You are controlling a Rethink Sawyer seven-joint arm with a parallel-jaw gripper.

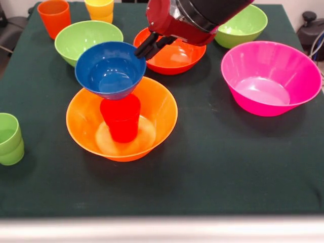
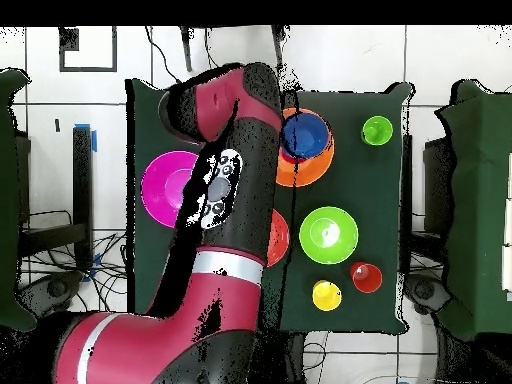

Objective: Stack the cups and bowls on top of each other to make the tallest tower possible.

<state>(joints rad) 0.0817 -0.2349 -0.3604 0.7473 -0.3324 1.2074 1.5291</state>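
The large orange bowl (image 1: 163,109) stands in the middle of the table. A red cup (image 1: 121,119) stands upright inside it. The small blue bowl (image 1: 109,71) is held upright above the red cup. My gripper (image 1: 148,49) comes in from the upper right, shut on the blue bowl's right rim. A light green cup stands at the left edge. In the overhead view the blue bowl (image 2: 305,133) sits over the orange bowl (image 2: 316,168); the arm hides the gripper there.
An orange cup (image 1: 54,17) and a yellow cup (image 1: 99,9) stand at the far left. A light green bowl (image 1: 87,38), a red-orange bowl (image 1: 174,58) and a second green bowl (image 1: 243,25) lie behind. The large pink bowl (image 1: 271,76) is at the right.
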